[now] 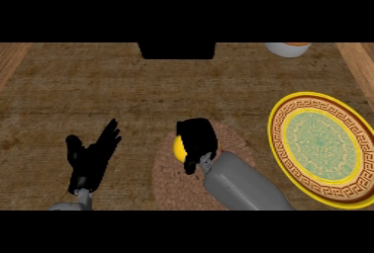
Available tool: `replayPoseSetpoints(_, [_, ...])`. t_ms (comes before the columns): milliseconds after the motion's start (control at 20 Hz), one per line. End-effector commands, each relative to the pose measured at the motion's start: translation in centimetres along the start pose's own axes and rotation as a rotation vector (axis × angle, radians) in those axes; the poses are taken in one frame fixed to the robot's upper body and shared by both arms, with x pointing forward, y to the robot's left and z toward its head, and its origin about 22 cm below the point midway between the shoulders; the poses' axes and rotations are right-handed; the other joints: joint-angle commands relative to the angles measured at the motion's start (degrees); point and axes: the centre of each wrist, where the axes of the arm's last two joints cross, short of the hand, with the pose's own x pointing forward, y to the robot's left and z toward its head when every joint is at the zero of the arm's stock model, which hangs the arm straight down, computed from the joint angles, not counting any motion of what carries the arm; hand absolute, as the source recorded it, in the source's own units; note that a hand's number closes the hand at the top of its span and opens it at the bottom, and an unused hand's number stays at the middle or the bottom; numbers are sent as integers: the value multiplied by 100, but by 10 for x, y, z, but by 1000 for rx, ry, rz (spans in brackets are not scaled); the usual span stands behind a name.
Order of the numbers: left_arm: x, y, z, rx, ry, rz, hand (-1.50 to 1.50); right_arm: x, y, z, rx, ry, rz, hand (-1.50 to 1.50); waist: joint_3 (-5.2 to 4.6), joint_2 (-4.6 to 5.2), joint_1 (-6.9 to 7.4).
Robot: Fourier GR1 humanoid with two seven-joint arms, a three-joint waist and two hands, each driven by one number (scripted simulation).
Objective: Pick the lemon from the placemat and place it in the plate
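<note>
Right hand (pixel 197 140) near view centre, black, fingers curled down and closed over something under the palm, back of hand facing up. Grey right forearm (pixel 241 184) runs in from lower edge, angled up-left to the wrist. Left hand (pixel 91 158) at lower left, fingers straight and spread, pointing up-right, thumb out to the left, holding nothing. Only a short bit of grey left forearm (pixel 73 203) shows at the bottom edge

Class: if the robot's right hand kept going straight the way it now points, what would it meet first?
The right hand, curled over the yellow lemon, points up the view; the black box-like object at the counter's far edge lies in line, though depth is unclear.
</note>
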Motion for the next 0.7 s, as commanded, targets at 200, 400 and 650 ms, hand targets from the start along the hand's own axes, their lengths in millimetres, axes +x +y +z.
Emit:
replayPoseSetpoints(200, [-19,8,10,23,26,15,0,33,39,82,-121,86,-137,150,-12,-53,-145])
replayPoseSetpoints(400, [-4,13,7,40,24,13,0,54,45,132,-315,52,-289,150,-7,-99,-229])
replayPoseSetpoints(650, [-20,24,16,56,41,9,0,57,29,165,-637,31,-320,150,-12,-103,-304])
